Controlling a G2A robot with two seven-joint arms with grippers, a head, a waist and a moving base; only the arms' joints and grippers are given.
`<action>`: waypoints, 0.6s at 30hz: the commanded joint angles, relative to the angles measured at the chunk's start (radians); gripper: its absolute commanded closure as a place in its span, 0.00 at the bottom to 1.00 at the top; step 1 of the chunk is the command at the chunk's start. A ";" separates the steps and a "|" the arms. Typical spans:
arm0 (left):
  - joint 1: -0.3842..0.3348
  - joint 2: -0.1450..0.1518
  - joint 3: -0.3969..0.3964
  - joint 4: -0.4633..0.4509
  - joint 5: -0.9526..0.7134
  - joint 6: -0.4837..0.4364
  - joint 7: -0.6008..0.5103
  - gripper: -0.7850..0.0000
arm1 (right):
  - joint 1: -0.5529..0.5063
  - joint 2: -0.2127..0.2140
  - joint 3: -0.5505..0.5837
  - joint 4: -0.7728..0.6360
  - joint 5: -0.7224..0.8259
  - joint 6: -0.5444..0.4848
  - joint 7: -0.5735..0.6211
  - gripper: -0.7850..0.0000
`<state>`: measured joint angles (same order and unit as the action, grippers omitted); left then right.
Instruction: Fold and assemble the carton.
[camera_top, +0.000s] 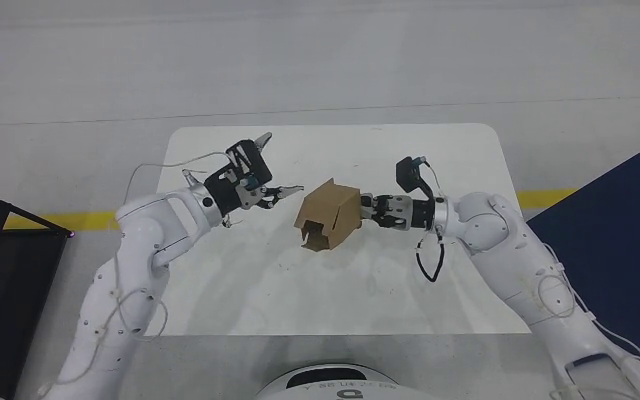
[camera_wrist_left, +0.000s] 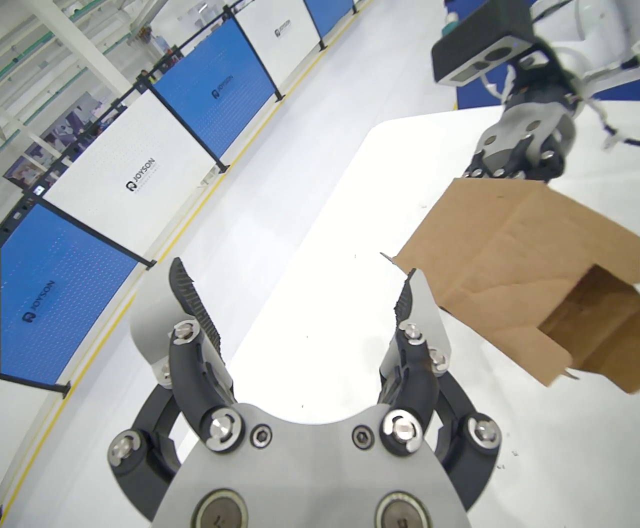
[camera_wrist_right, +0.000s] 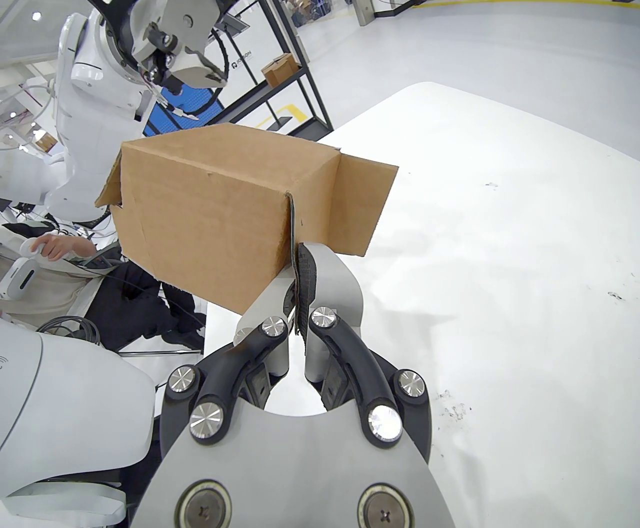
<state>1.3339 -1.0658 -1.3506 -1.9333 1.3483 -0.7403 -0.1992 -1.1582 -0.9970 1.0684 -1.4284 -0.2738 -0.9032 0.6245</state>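
Gap between left pincer (camera_wrist_left: 295, 272) and carton (camera_wrist_left: 510, 250) — passable.

A brown carton (camera_top: 330, 208) sits over the middle of the white table (camera_top: 440, 160), turned at an angle, with an open end facing the robot's side. The right gripper (camera_top: 361, 209) pinches the carton's edge on its own side. The left gripper (camera_top: 279, 165) hangs just beside the carton's opposite side, fingers spread wide, not touching it. A yellow line (camera_top: 70, 220) crosses the floor behind the table.
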 joint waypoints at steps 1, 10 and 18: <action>0.005 0.005 -0.020 0.003 -0.027 -0.063 0.009 0.00 | 0.003 0.001 -0.002 0.002 0.006 -0.001 0.004 1.00; -0.005 0.003 0.082 -0.005 0.048 -0.087 -0.016 0.00 | 0.010 0.000 -0.016 -0.002 -0.001 0.013 0.009 1.00; -0.049 -0.012 0.196 -0.010 0.169 0.028 -0.064 0.00 | 0.018 0.000 -0.023 0.008 0.006 0.012 0.007 1.00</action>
<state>1.2901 -1.0771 -1.1593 -1.9443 1.5170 -0.7130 -0.2639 -1.1397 -0.9970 1.0446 -1.4212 -0.2694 -0.8884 0.6317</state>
